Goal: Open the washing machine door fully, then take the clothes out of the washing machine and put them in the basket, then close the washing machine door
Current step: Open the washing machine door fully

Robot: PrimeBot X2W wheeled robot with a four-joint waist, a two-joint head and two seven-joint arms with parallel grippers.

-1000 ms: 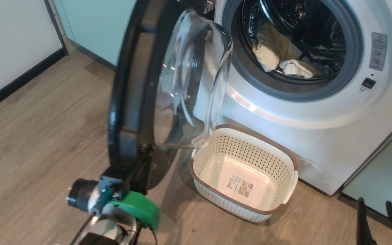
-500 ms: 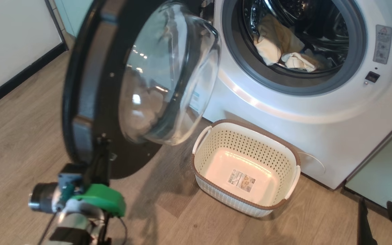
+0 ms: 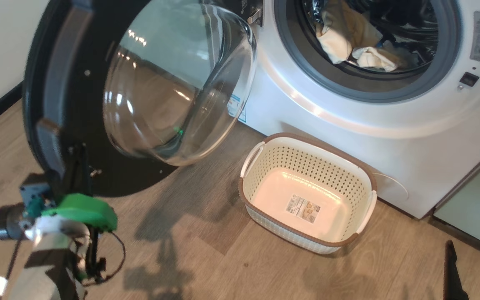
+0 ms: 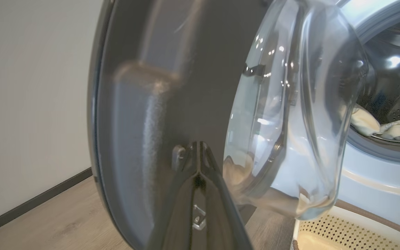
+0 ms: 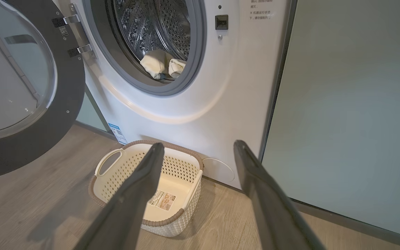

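**Washing machine:** the white front-loading washing machine [image 3: 348, 137] with its grey rubber gasket stands with the drum mouth uncovered.

**Door:** the large round washing machine door [image 3: 36, 83], a glossy black ring around a bulging clear glass bowl, is swung wide out to the left of the washing machine. It hangs from the hinge at the left edge of the machine's opening, with the glass bowl facing outward, away from the machine.

**Clothes:** the pale cream soft clothes [image 3: 344, 33] lie bunched in the steel drum of the washing machine, low and just behind the gasket.

**Basket:** the small cream-white perforated plastic basket [image 3: 306, 143] with a brown rim sits on the wooden floor [image 3: 181, 250], just in front of the washing machine's base and below the opening. It holds only a label sticker.

**Left gripper** [image 4: 197, 150]: the fingers are pressed together with nothing between them. The tips lie against the door's dark inner face, low on the edge farthest from the washing machine.

**Right gripper** [image 5: 199, 144]: the fingers are spread wide and empty. It hangs clear of the washing machine, out in front of its right side.
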